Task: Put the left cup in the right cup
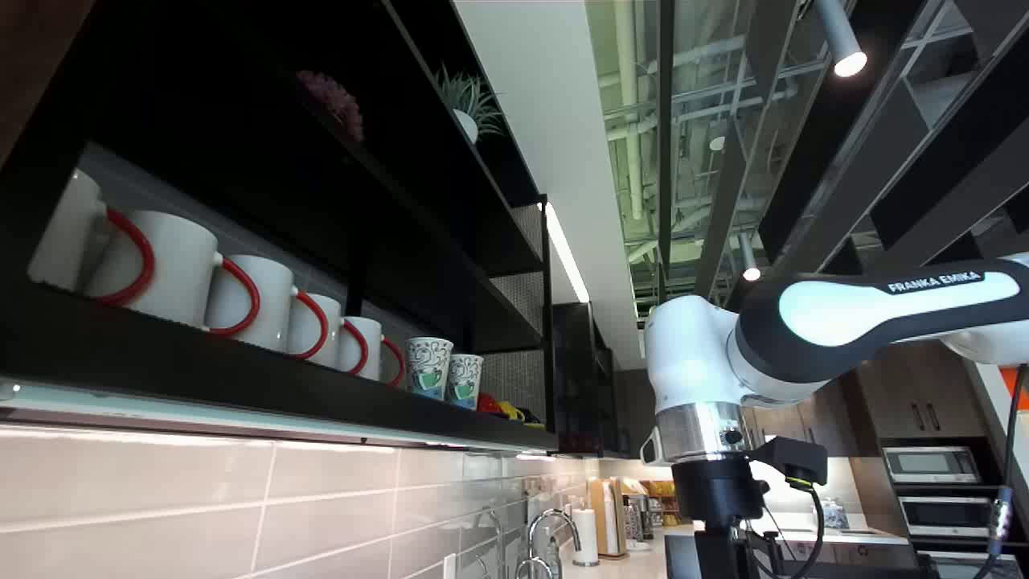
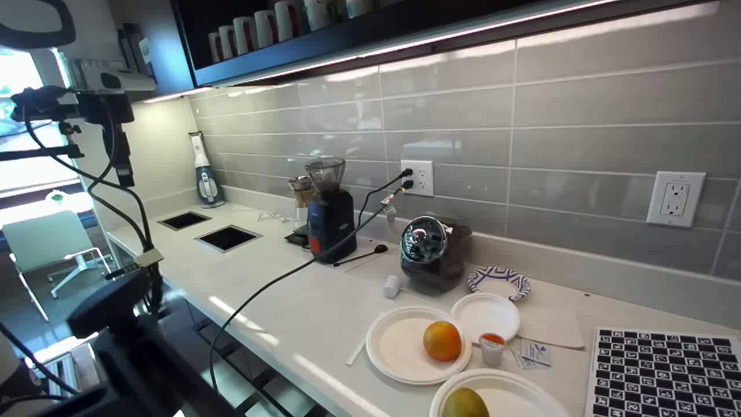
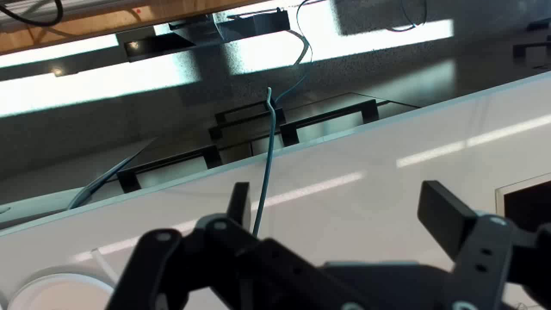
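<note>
Presently on my list: one left cup, handleless, white with dark swirls and a printed green teacup, upright on the black wall shelf. One right cup, like print, upright, just beside it; touching or not, I cannot tell. Row of white mugs, red-handled, the last mug handle just beside the left cup. One Robotiq gripper, fingers spread well apart, nothing held; past them the wrist view takes in the white countertop and neither cup. Status, by my reckoning: approach stage, left cup not yet taken, nesting not yet done. Next move called for: I raise the gripper to shelf height, turn it from pointing down to facing the shelf, and bring it in around the left cup, minding that handle and the headroom. Thereafter: grip, lift clear, centre over the right cup's mouth, lower.
</note>
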